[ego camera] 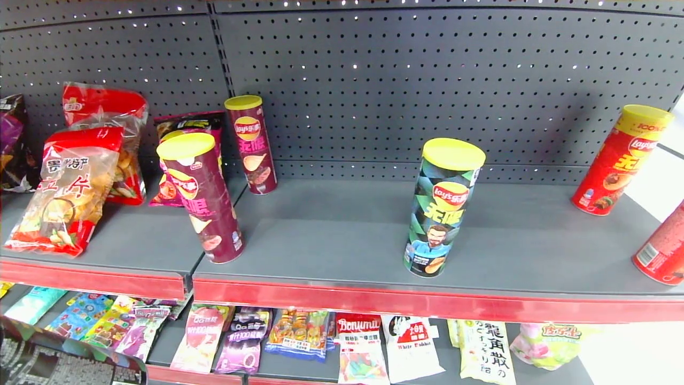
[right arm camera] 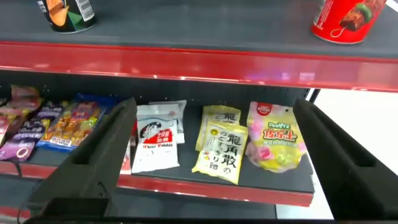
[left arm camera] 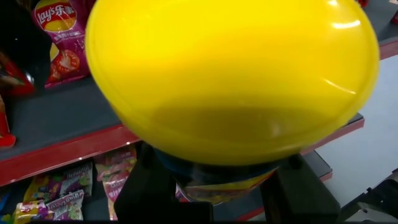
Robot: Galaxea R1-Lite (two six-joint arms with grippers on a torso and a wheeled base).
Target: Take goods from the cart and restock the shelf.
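Note:
My left gripper [left arm camera: 224, 194] is shut on a chip can with a yellow lid [left arm camera: 236, 74]. The lid faces the left wrist camera, and dark fingers [left arm camera: 149, 193] press the can's sides. The can's dark patterned side [ego camera: 59, 355] shows at the head view's lower left corner, below the grey shelf [ego camera: 342, 240]. On that shelf stand two maroon cans [ego camera: 202, 198] [ego camera: 251, 143], a green-black can [ego camera: 444, 206] and a red can [ego camera: 620, 160]. My right gripper [right arm camera: 211, 162] is open and holds nothing, level with the lower shelf [right arm camera: 217, 180] of snack packets.
Snack bags [ego camera: 69, 192] crowd the shelf's left end. Another red can [ego camera: 662, 246] leans in at the right edge. Bare shelf lies between the maroon cans and the green-black can. The shelf's red front lip [ego camera: 374, 299] runs across above the packets [ego camera: 363, 347].

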